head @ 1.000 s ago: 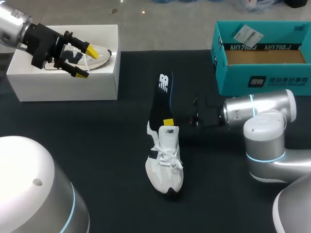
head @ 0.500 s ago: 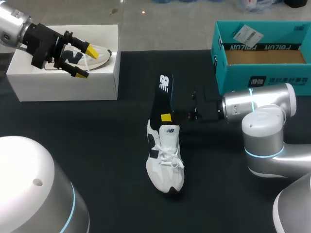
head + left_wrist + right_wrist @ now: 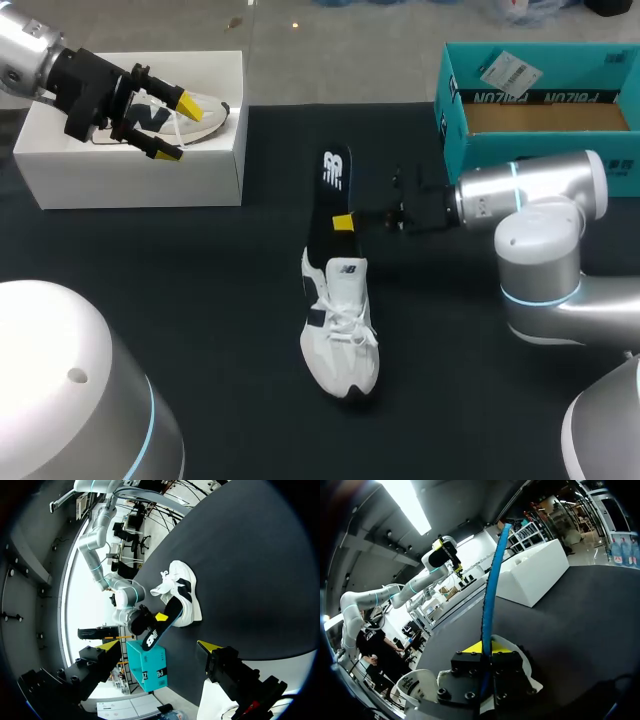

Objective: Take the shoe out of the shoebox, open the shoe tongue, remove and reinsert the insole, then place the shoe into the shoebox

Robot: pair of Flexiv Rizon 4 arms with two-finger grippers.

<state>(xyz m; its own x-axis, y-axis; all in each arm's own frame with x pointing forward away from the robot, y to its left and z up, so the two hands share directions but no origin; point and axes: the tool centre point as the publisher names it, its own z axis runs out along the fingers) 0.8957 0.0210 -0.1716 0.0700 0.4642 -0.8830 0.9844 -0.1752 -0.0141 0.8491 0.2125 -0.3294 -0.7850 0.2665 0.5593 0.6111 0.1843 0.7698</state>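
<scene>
A white shoe [image 3: 340,330] lies mid-table, toe toward the front. A dark insole [image 3: 330,190] with a white logo sticks out of its opening toward the back. My right gripper [image 3: 345,222] is shut on the insole just behind the shoe's tongue. In the right wrist view the insole [image 3: 492,585] stands edge-on between the fingers, with the shoe [image 3: 522,662] under them. My left gripper [image 3: 165,125] hangs open over the white shoebox [image 3: 200,170], nothing between its fingers. In the left wrist view the shoe [image 3: 181,592] and insole [image 3: 161,626] lie far ahead of the left gripper [image 3: 157,646].
A second white shoe [image 3: 205,108] lies inside the white shoebox, under my left gripper. A teal open box [image 3: 540,150] stands at the back right, close behind my right arm [image 3: 520,205]. Dark tabletop lies around the middle shoe.
My right gripper has slid back along the insole, away from the shoe's tongue, loosening and gripping again. The insole's far end shifted slightly to the left. The left arm has not moved.
</scene>
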